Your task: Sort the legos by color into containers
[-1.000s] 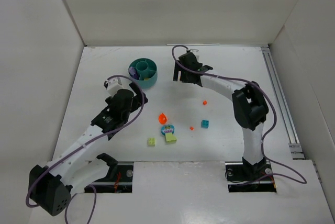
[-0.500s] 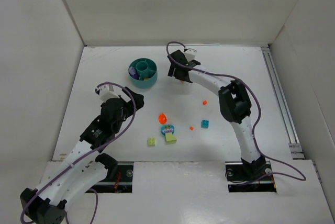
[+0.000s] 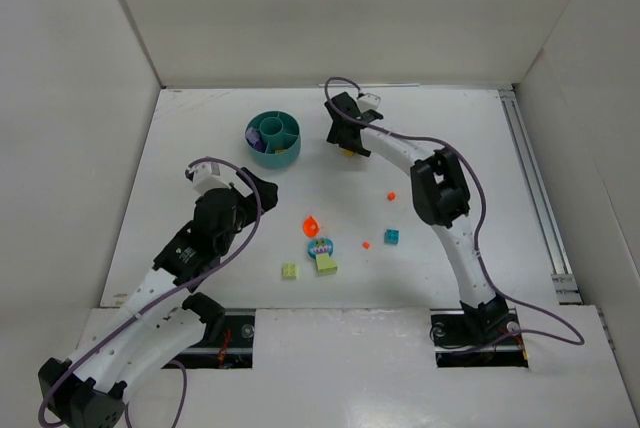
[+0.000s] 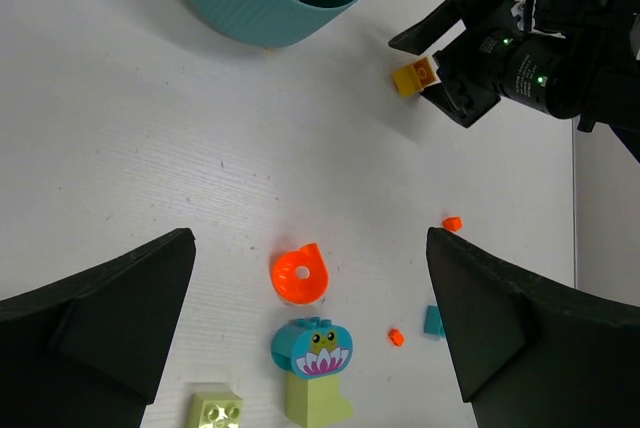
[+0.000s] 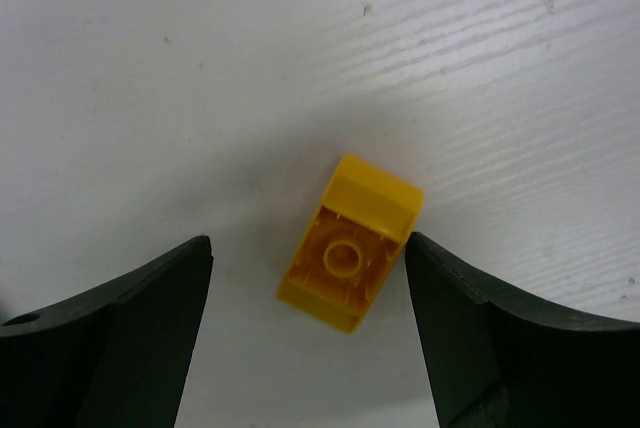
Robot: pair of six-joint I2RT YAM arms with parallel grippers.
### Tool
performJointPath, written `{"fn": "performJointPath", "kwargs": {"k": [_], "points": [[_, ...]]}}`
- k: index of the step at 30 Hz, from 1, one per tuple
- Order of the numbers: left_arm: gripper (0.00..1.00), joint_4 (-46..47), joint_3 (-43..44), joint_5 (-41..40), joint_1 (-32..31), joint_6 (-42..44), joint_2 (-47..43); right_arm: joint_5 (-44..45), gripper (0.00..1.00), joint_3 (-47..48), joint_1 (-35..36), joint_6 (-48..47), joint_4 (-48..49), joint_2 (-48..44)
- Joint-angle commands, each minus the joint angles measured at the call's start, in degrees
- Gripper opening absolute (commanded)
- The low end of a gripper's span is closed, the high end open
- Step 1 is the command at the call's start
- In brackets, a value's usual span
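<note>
Two arms reach over the white tabletop (image 3: 180, 128). Furthest left, the left gripper (image 4: 308, 240) hangs above the surface, its jaws spread wide with nothing held between them.

Just beyond it stands the round teal plastic bowl (image 3: 276, 158), split into a central cup and wedge sections. Purple pieces (image 3: 256, 138) lie in one wedge on its left.

Nearer the arm bases, a small lime green square brick (image 3: 289, 271) lies alone. To its right sits an orange curved piece (image 3: 311, 224). Below that is a teal domed piece printed with a face and a flower (image 3: 320, 246), and a lime green block (image 3: 326, 264) touches the dome's near side.

Right of the bowl and apart from it, the right gripper (image 5: 307, 243) is down at the tabletop. Its jaws stand open on either side of a yellow plastic brick (image 5: 350, 243), whose hollow underside faces the wrist camera. One finger (image 5: 470, 328) stands just at the brick's corner and the other (image 5: 120, 338) a little off it. The brick rests on the tabletop, not lifted.

Further right lie two tiny orange bits (image 3: 366, 244) (image 3: 391, 194) and a small teal brick (image 3: 394, 237), all loose on the surface.
</note>
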Motion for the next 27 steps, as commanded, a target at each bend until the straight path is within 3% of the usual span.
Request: {"fn": "performJointPath", "kwargs": {"k": [1,7,10,11,16,20,23,24,25,27], "points": [[1.0,2.4,-0.4,0.0,-0.2,0.2,-0.6,-2.4,0.82,2.5,-1.8,0.5,0.3,1.5],[1.0,2.9,-0.4,0.0,-0.2,0.7,1.1,-2.9,0.74,3.1,-2.8,-1.1,0.3,2.0],[1.0,2.9,-0.4,0.0,-0.2,0.7,1.6,-2.9,0.55,3.1,-2.8,-1.9,0.3,2.0],[1.0,2.9,-0.4,0.0,-0.2,0.7,1.6,-2.4,0.45,3.1,-2.8,-2.4,0.3,2.0],[1.0,2.9,-0.9,0.5,-0.2,0.7,1.6,-2.4,0.44,3.1,-2.8,-4.2,0.3,2.0],[1.0,2.4,-0.9,0.5,-0.2,0.7,1.6,-0.1,0.29,3.1,-1.7,-8.9,1.8,0.7],[1.0,2.4,-0.9,0.5,-0.2,0.2,0.5,1.5,0.26,-1.7,-1.0,-20.9,12.6,-3.3],[1.0,2.4,-0.9,-0.1,-0.2,0.2,0.5,1.5,0.26,-4.4,-0.3,-25.6,24.1,-4.9],[1.0,2.4,-0.9,-0.1,-0.2,0.2,-0.1,1.0,0.26,-10.1,-0.3,-34.1,28.9,-8.3],[1.0,2.4,-1.5,-0.7,-0.2,0.2,-0.7,-1.6,0.22,-14.3,1.0,-40.6,36.4,-10.8]]}}
